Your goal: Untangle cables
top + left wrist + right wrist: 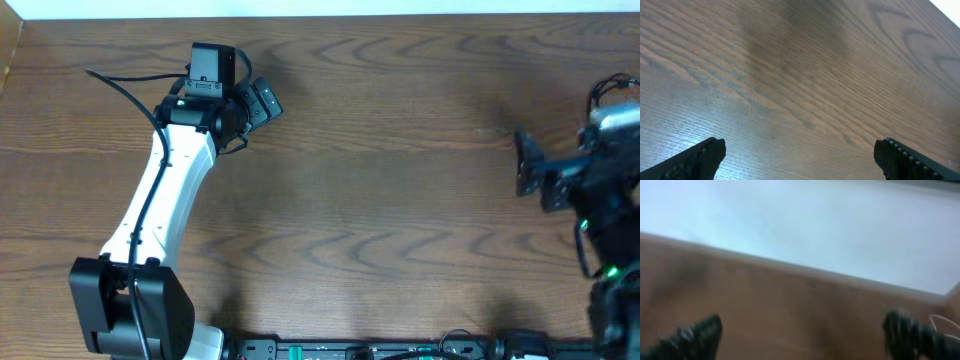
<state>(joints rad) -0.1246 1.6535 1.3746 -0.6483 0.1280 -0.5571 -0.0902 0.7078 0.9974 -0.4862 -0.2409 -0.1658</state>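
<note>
Left gripper (262, 98) is up near the far edge of the table (380, 220), toward its left end, at the end of the white arm (165, 190) that reaches out from the near left corner. On its wrist camera the two dark fingers (700, 157) sit wide apart at the bottom corners, with only bare wood grain between them, so it's open and holding nothing. Over at the right end of the table, the right gripper (535, 172) points inward across the wood, with the dark arm (610, 200) behind it at the edge. Its wrist picture is badly blurred, but both fingers (695, 335) show at the bottom corners with a broad gap between them, again gripping nothing. Beyond the table's far edge in that view there's a pale, flat surface (815, 225). And there, right by the table's right end, just beside the right-hand finger, is a thin white cord (941, 320), a faint loop lying on the wood. It's too smeared to make out a plug or how it's coiled. The black cord is at the table's far right corner, just beyond the right gripper and partly hidden by the arm.
</note>
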